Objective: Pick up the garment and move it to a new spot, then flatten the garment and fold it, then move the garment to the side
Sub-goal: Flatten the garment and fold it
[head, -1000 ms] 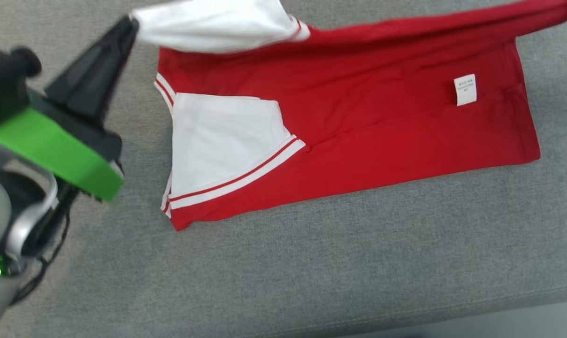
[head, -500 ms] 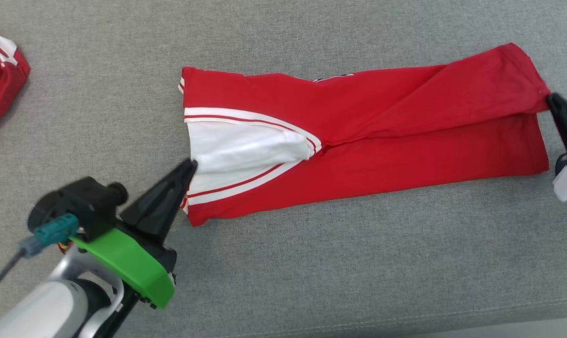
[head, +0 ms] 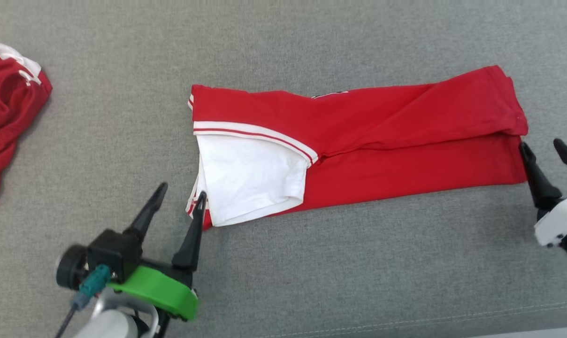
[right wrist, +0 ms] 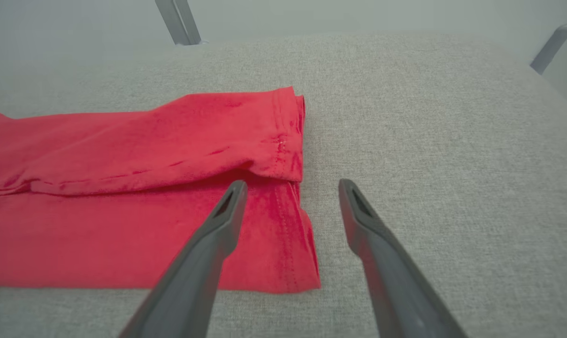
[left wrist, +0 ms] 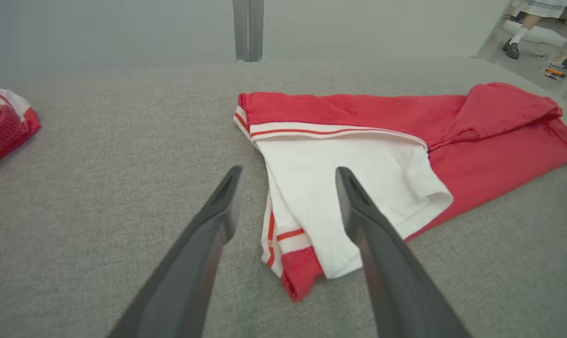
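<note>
Nearest us, our left tool [head: 182, 190] stands open and empty, its fingers either side of the garment's near-left corner. At the near right, our right tool [head: 540, 144] is open and empty too, just beside the hem. Between them the red garment [head: 382, 136] lies mid-worktop [head: 311, 281], folded into a long band with its white sleeve [head: 250, 173] on top. We judge the tools have just let go of the folded garment and are drawing back from it. At the far left sits another red heap [head: 6, 108].

No words, numbers or brands can be read anywhere; a thin dark sliver, perhaps print, peeks from the upper fold of the red garment [head: 405, 117] mid-frame, too small to make out.
</note>
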Tool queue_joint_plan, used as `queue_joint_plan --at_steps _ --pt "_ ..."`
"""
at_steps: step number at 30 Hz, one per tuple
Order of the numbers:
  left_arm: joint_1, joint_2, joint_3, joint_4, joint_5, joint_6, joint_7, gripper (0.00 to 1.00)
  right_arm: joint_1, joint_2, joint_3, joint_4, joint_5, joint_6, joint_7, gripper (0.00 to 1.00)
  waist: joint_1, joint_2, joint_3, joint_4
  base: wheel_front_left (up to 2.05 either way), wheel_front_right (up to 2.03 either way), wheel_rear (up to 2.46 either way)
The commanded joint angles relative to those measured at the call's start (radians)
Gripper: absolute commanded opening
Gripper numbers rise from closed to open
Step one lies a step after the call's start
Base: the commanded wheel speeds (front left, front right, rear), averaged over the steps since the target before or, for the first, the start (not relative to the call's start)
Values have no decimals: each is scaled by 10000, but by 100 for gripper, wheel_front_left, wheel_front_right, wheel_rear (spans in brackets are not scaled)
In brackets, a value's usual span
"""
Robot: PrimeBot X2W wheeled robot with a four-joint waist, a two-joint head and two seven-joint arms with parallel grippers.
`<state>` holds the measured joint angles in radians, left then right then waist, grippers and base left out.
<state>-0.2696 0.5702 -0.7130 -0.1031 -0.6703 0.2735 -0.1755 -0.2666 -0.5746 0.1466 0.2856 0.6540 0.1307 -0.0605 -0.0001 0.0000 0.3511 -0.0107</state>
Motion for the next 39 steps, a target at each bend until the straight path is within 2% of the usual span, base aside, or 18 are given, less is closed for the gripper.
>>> queue_joint_plan --at_steps 1,5,10,14,15,17,23,31,36,39 --pt "405 -273 85 289 -192 76 -303 100 305 199 -20 3 -176 2 -316 100 1 0 -458 -111 0 0 0" --pt "1023 -943 524 1217 -73 220 -838 100 720 766 -14 220 -479 2 -1142 100 1 0 -971 -135 0 0 0" --pt "1788 -1999 1747 1163 1307 433 -893 100 1063 1301 -10 749 -677 2 -1654 100 1 0 -1489 5 0 0 0" --pt "2523 -2856 2725 716 2630 70 -894 100 1275 1695 -99 1149 -695 2 -1883 100 1 0 -1862 212 0 0 0" --pt "2662 -3046 2939 494 3047 -153 -895 100 1344 1759 -113 1237 -719 2 -1920 100 1 0 -1954 277 0 0 0" --pt "3075 -3372 3301 291 3535 -539 -882 100 1425 1861 -25 1329 -826 2 -1983 100 1 0 -2112 359 0 0 0" --pt "4136 -4214 4548 55 4656 -1177 -885 100 1643 2240 -124 1350 -1357 2 -2051 100 1 0 -2676 383 0 0 0" --pt "4847 -4829 5278 210 5451 -2030 -886 100 2120 2942 -935 1001 -1970 2 -2051 100 1 0 -3010 416 0 0 0" --pt "4749 -5013 5269 255 5943 -2284 -886 100 1979 3011 -1141 1117 -2078 2 -2053 100 1 0 -2885 584 0 0 0" --pt "4597 -5082 5147 209 6112 -2293 -886 100 1546 2993 -1199 1332 -1974 2 -2055 100 1 0 -2664 705 0 0 0"
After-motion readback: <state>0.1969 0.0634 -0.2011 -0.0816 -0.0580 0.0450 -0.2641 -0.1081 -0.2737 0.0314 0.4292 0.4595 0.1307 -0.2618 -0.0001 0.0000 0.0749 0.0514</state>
